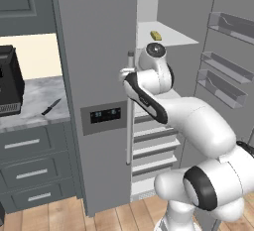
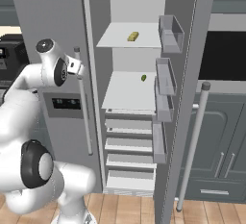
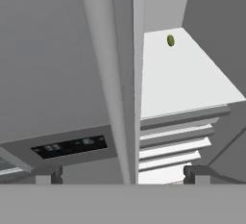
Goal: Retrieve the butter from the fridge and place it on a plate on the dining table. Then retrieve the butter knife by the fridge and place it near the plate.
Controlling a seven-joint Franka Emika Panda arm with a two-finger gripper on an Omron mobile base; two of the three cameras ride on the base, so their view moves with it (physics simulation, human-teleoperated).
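On upper fridge [image 2: 57,26] shelf: butter [image 2: 133,36] | fingers [image 3: 192,174] spread

Your arm [image 1: 198,126] is glossy white, built of rounded, swollen segments. Black bands ring the joints, and a black stripe runs along the link just behind the hand [image 3: 122,174]. A round dark cap with a light centre tops the wrist. The two fingertips [image 3: 194,172] are small, dark grey and blocky.
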